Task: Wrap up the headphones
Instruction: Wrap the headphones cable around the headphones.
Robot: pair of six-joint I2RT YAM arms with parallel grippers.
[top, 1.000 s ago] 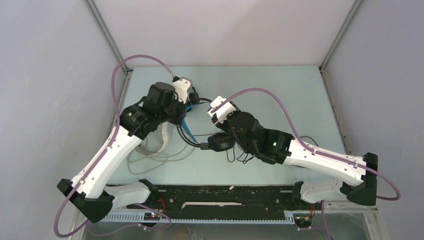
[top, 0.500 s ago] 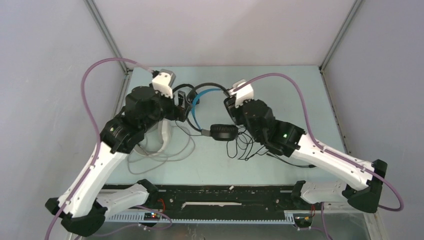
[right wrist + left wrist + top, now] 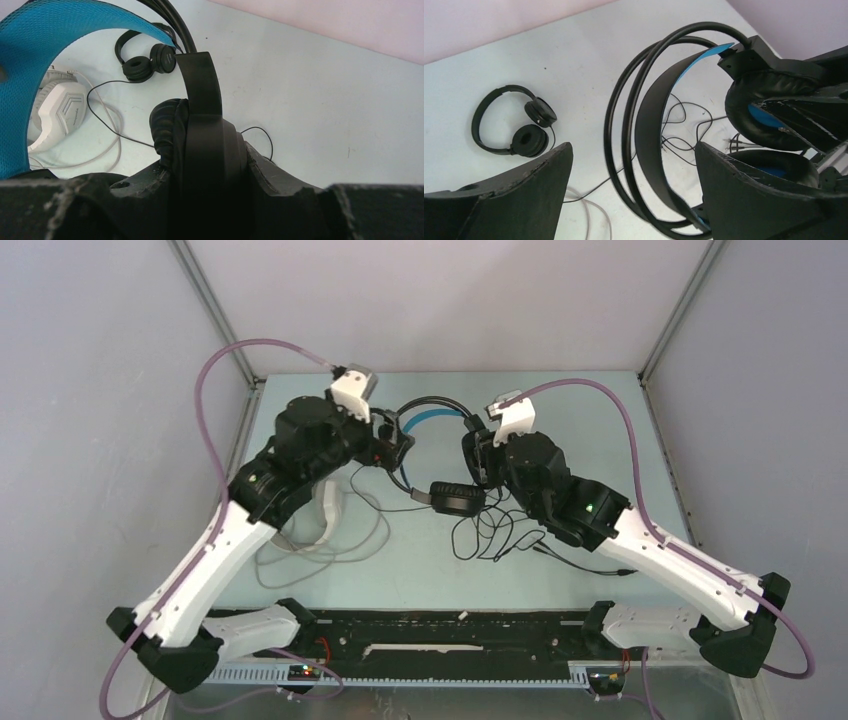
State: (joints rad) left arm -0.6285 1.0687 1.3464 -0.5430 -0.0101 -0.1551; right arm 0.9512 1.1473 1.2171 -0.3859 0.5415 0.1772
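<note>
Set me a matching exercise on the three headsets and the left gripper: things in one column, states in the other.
Things
A blue-band headset
B white headset
C small black headset
D left gripper

States
1 open
2 on the table, cups side by side
3 clamped in the right gripper
4 on the table by a pale cable

Pairs: A-3; B-4; C-2; D-1

The right gripper [image 3: 210, 175] pinches a padded ear cup [image 3: 167, 125] of the blue-banded black headset [image 3: 45, 45], while a small black on-ear pair [image 3: 145, 57] and a white over-ear headset [image 3: 60, 112] lie on the table [image 3: 325, 100] beyond.
</note>
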